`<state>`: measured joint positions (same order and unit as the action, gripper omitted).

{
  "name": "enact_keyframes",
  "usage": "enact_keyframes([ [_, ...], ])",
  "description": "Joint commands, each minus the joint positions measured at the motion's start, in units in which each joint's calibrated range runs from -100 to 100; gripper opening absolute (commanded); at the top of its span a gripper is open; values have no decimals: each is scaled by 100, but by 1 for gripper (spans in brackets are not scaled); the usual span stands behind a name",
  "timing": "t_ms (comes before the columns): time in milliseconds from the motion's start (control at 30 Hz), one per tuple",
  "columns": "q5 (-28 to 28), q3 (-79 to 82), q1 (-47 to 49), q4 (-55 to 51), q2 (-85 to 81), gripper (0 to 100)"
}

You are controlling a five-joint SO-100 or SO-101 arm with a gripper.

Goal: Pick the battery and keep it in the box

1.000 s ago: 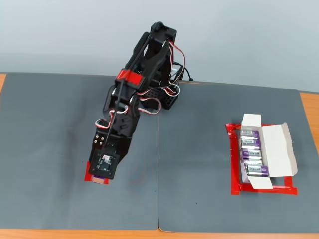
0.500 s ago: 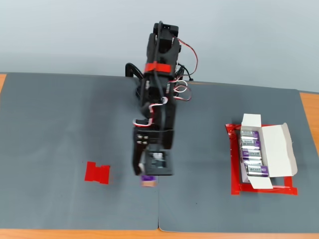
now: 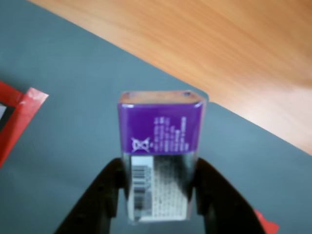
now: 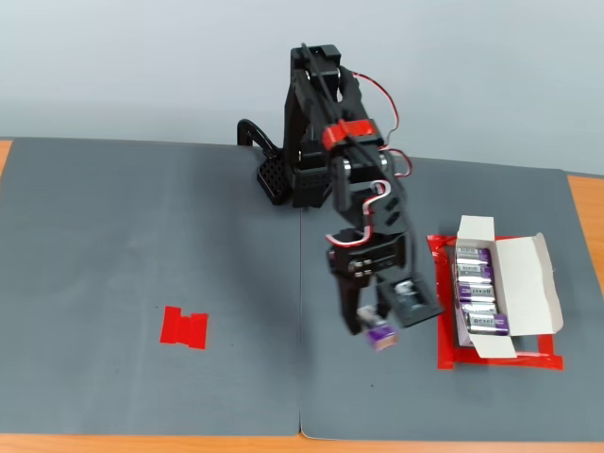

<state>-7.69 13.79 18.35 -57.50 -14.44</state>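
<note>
Fingers [image 3: 158, 195] pinch the battery [image 3: 160, 161] by its lower half; the box [image 4: 500, 293] looks nearly full, so it may snag or slip.

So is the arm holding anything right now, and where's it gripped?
Yes: the battery, pinched across its silver labelled lower body between the jaws, purple end sticking out.
</note>
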Motion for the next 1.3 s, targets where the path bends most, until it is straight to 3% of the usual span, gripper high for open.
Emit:
enact_keyframes([
  [0,-10,-361,459,-14,-323,2],
  [600,32,-370,2525,64,177,2],
  [1267,42,-904,3249,108,1533,2],
])
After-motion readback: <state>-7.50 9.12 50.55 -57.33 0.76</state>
